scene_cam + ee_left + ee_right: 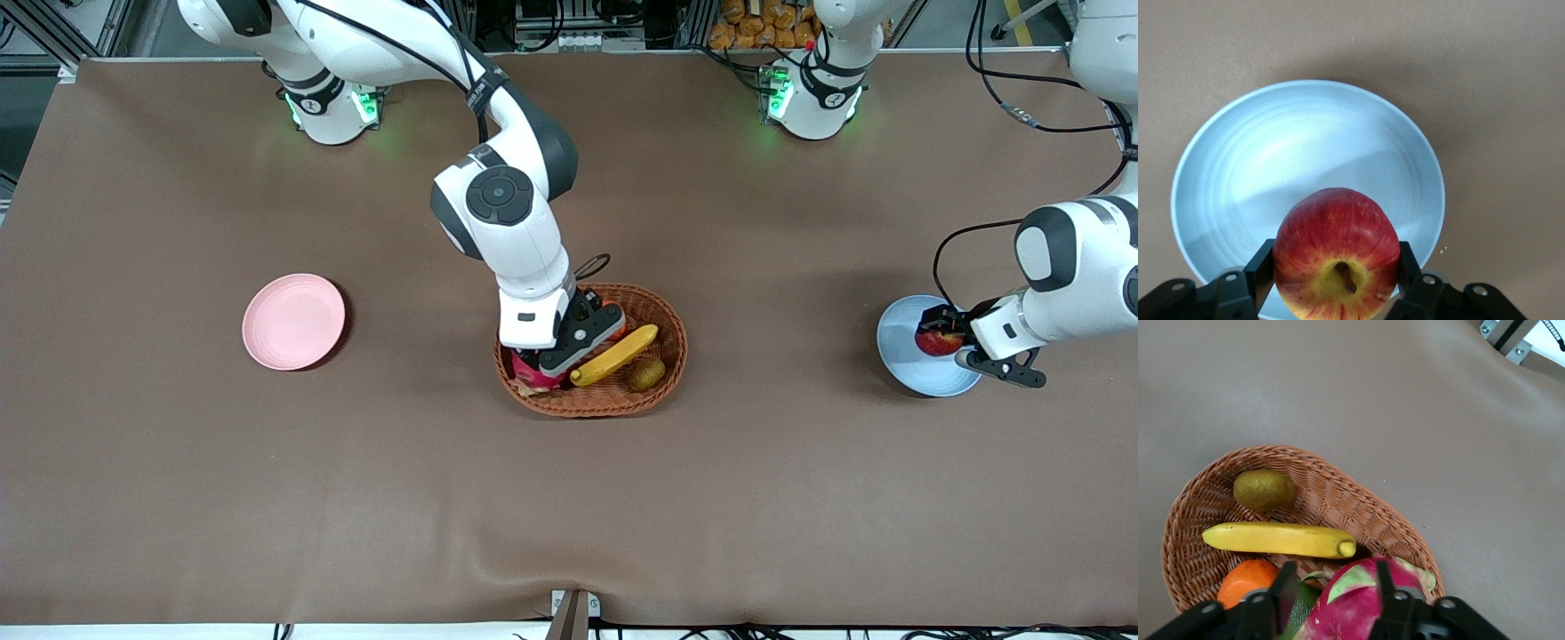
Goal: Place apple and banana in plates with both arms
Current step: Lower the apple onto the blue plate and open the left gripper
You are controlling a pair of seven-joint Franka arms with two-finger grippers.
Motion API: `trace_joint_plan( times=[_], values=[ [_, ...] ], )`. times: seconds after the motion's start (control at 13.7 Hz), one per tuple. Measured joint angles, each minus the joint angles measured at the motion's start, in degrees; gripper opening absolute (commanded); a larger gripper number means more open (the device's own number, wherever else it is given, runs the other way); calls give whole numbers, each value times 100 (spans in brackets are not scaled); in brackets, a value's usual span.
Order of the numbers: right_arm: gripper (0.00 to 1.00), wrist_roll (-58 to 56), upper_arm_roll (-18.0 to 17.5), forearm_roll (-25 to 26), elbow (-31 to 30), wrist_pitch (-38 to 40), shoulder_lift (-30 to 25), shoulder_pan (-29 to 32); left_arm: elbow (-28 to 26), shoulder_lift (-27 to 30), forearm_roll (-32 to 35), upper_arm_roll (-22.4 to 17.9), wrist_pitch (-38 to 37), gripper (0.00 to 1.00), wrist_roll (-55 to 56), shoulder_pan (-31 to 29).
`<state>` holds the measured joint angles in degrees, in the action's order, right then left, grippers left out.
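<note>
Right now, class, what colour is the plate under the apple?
Light blue; the plate under the apple shows best in the left wrist view.

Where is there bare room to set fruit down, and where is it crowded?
The pink plate is bare. The blue plate has free surface beside the apple in the left gripper. The basket under the right gripper is crowded.

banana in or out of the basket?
In. The banana lies in the wicker basket, beside the kiwi-like fruit; the right hand hovers over it, open.
</note>
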<state>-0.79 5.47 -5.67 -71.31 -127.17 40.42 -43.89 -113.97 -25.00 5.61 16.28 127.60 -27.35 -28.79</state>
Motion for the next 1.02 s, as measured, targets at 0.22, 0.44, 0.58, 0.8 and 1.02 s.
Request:
trace_joint_plan(
  times=[0.22,0.44,0.58,0.8,1.02],
  values=[
    [47,-244,-4,0,13,-181,111,0,-2,-130,0,-1,31,47,0,-45],
    [48,-388,-4,0,18,-362,228,4,-1,-212,0,-2,101,57,0,-121],
    [48,-395,-4,0,20,-439,311,7,1,-218,20,-1,115,76,0,-128],
    [50,-396,-4,-12,21,-468,410,9,8,-218,238,-1,133,95,1,-131],
    [51,-396,-4,-16,21,-472,509,10,21,-225,246,3,139,100,1,-132]
  ],
)
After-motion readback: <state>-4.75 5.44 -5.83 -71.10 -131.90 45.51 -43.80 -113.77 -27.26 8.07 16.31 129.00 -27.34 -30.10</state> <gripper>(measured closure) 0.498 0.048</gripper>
